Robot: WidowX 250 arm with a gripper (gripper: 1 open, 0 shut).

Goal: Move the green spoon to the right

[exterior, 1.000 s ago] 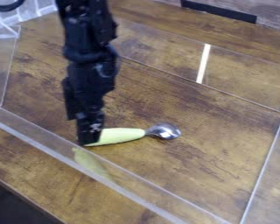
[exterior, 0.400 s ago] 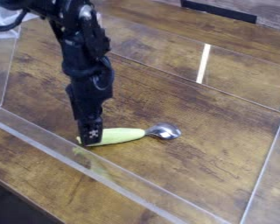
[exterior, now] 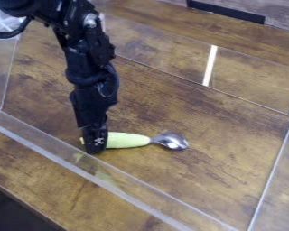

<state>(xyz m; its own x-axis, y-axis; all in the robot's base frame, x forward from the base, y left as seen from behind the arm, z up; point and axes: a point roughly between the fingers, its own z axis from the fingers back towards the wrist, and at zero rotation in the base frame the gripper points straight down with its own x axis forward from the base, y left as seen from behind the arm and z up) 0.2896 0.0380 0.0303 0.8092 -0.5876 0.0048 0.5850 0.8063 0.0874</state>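
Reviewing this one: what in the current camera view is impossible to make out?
- The handle end of the green spoon: hidden behind the gripper.
- Whether the fingers touch the spoon: they are black, small and merge with the arm.
- The arm's upper part: cut off by the top edge.

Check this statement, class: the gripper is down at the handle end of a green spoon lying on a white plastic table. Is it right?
Not quite. The table is brown wood, not white plastic, as the camera view shows. The rest holds: the gripper is down at the handle end of the green spoon, which lies flat.
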